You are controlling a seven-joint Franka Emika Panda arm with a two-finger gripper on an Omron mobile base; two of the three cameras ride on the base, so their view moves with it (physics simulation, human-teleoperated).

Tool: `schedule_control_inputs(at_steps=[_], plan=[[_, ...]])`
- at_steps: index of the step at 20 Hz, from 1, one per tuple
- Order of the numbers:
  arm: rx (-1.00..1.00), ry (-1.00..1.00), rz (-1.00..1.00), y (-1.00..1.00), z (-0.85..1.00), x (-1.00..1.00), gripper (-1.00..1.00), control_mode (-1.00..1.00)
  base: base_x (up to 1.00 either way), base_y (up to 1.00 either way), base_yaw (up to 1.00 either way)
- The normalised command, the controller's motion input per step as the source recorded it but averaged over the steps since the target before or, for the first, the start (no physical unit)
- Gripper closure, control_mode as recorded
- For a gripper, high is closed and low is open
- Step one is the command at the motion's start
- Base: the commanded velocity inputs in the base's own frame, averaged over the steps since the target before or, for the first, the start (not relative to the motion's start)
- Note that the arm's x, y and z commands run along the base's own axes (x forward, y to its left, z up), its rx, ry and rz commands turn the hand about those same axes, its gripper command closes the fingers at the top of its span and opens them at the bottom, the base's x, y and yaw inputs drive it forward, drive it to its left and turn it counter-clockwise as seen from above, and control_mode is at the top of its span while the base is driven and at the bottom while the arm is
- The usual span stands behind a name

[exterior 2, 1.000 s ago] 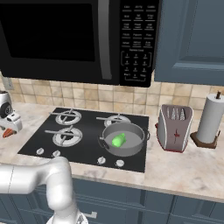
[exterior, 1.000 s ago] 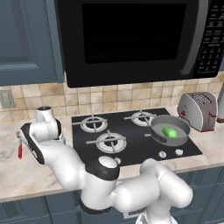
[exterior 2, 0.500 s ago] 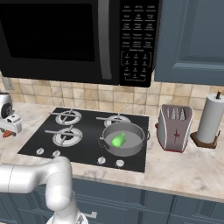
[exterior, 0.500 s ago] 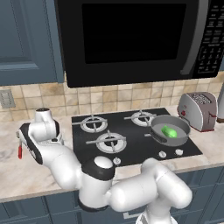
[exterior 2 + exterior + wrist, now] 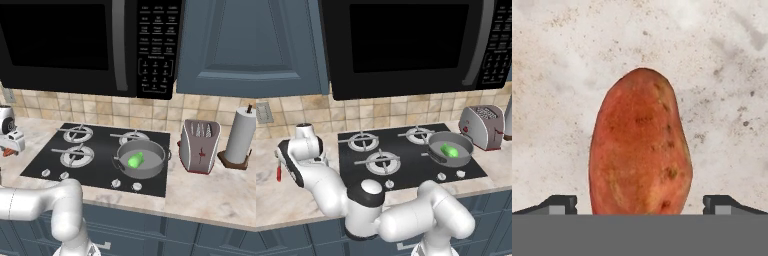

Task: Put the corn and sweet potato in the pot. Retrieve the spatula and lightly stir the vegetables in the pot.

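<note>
The sweet potato (image 5: pixel 641 150), an orange-brown oval, lies on the speckled counter straight below my gripper (image 5: pixel 641 205). The gripper is open, with one fingertip (image 5: pixel 559 204) on each side of the potato and neither touching it. In the right base view the potato (image 5: pixel 6 151) peeks out orange under the hand at the far left. The green corn (image 5: pixel 449 150) (image 5: pixel 135 160) lies inside the grey pot (image 5: pixel 432 152) (image 5: pixel 145 173) on the front right burner. Left of my arm a thin red handle, the spatula (image 5: pixel 278 172), lies on the counter.
The black cooktop (image 5: pixel 406 160) (image 5: pixel 100 170) sits between my hand and the pot. A toaster (image 5: pixel 483 125) (image 5: pixel 200 147) stands right of the stove, with a paper towel roll (image 5: pixel 240 135) beyond it. A black microwave (image 5: pixel 406 45) hangs overhead.
</note>
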Motion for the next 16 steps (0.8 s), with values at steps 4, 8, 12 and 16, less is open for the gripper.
schedule_control_inputs(at_steps=[4, 8, 12, 16], plan=[[0.00, 0.00, 0.00, 0.00, -0.02, 0.00, -1.00, -1.00, 0.00, 0.00, 0.00], [0.00, 0.00, 0.00, 0.00, 0.00, 0.00, -1.00, -1.00, 0.00, 0.00, 0.00], [0.00, 0.00, 0.00, 0.00, 0.00, 0.00, -1.00, -1.00, 0.00, 0.00, 0.00], [0.00, 0.00, 0.00, 0.00, 0.00, 0.00, -1.00, -1.00, 0.00, 0.00, 0.00]])
